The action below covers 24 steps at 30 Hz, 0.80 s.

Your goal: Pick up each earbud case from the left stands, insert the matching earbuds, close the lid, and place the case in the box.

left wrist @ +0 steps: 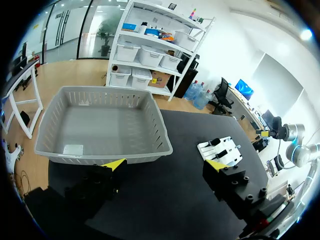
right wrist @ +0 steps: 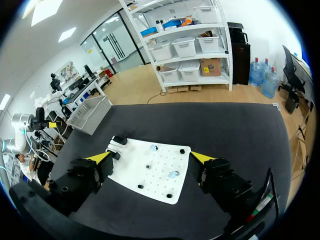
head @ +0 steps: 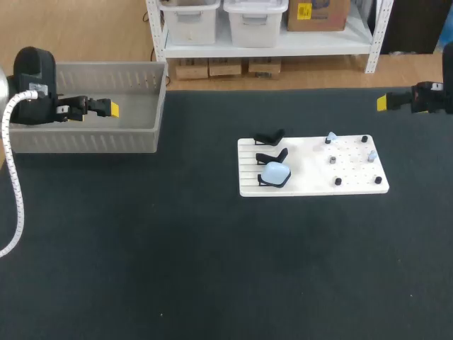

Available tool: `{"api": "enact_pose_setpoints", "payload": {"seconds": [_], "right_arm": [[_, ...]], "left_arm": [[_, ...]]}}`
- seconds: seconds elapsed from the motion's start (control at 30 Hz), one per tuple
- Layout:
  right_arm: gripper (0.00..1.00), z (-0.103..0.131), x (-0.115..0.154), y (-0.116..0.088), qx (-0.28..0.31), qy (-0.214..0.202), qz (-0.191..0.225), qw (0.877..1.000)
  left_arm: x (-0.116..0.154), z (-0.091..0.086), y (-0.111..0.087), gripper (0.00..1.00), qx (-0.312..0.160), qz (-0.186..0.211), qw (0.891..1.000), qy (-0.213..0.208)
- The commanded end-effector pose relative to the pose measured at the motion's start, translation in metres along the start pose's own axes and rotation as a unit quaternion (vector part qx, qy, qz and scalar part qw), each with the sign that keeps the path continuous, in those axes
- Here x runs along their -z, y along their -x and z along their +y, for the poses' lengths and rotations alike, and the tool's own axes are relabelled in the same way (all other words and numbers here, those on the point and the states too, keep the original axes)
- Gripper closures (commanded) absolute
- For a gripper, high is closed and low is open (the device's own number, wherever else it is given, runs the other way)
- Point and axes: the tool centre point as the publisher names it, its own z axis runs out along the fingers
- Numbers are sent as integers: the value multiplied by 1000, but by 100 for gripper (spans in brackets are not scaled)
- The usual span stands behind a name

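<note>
Earbud case point(head: 274, 173) sits on the nearest stand point(head: 262, 182) of the board point(head: 354, 185), untouched; left gripper point(head: 112, 109) hangs spread over the box point(head: 85, 138), right gripper point(head: 382, 103) spread and well off, so next is the pick-up.

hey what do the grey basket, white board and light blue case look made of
Grey basket: likely moulded plastic, matte, with slotted walls. White board: seems rigid plastic, smooth, with grooves and a peg-hole grid; could be painted. Light blue case: probably smooth plastic, a rounded shell; its finish is unclear.
</note>
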Motion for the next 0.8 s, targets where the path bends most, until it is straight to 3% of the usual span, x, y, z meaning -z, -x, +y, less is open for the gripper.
{"api": "enact_pose_setpoints", "payload": {"seconds": [0.03,0.5,0.6,0.8], "right_arm": [[0,0,0,0,0,0,0,1000],[0,0,0,0,0,0,0,1000],[0,0,0,0,0,0,0,1000],[0,0,0,0,0,0,0,1000]], "left_arm": [[0,-1,1,0,1,2,1000,4],[0,-1,1,0,1,2,1000,4],[2,-7,1,0,-22,-12,999,-32],[-1,-34,4,0,-128,-36,981,-141]]}}
